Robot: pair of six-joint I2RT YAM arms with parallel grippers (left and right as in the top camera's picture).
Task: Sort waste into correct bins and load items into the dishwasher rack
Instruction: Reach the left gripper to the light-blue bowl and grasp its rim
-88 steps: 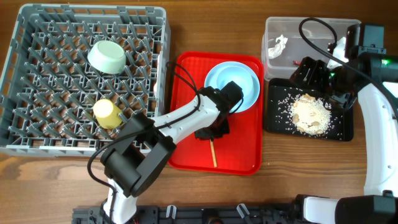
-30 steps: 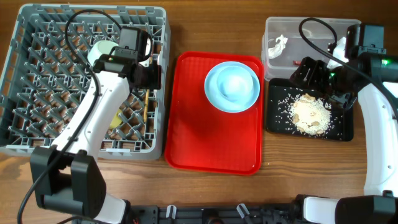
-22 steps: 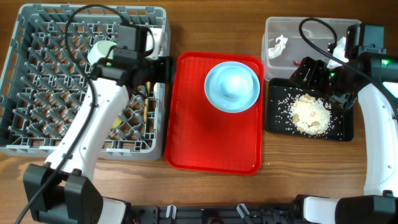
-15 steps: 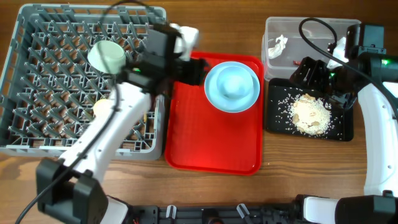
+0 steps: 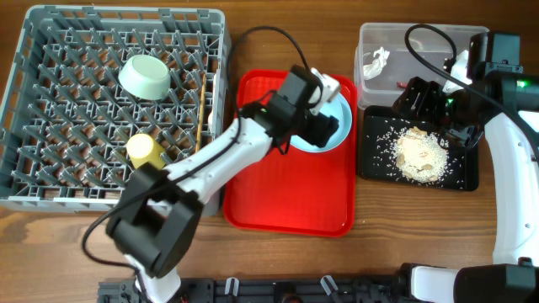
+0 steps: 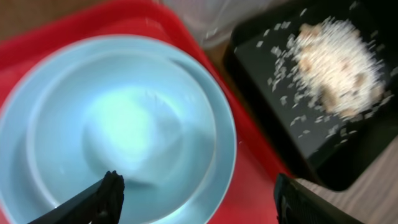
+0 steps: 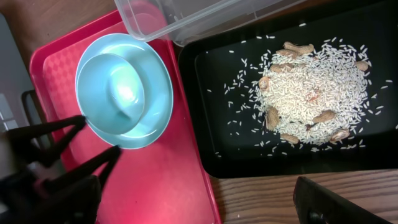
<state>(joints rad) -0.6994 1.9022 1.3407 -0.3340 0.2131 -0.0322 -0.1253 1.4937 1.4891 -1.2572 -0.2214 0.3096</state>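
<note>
Wooden worktop [image 5: 404,244], seen from above. The light blue bowl [image 6: 118,130] sat inside the light blue plate [image 6: 214,118], both upright on the far half of the red tray [image 5: 286,194], mid-worktop. The left gripper [image 6: 199,191] hung right over them w/ jaws spread wide and nothing held. In the wrist view one fingertip [image 6: 112,190] overlapped the bowl's rim and the other showed past the plate's edge, so the bowl lay under and btwn the jaws. Contact couldn't be told. From above, the gripper hid most of the bowl.

Right of the red tray, near the right edge, was the black tray [image 5: 463,172] w/ rice scraps [image 5: 417,151] and a few peanut-like bits. The right gripper [image 5: 428,105] hung over its far-right part, jaws apart, nothing seen btwn them. The clear tub [image 5: 370,38] stood at the far-right corner, just behind the black tray, w/ a white tissue [image 5: 376,61] inside.

Far-left corner: grey rack [image 5: 50,109] w/ pale green bowl [image 5: 145,76] and yellow cup [image 5: 145,151] among the pegs, apart. Thin chopsticks [image 5: 204,109] lay along its right side.
</note>
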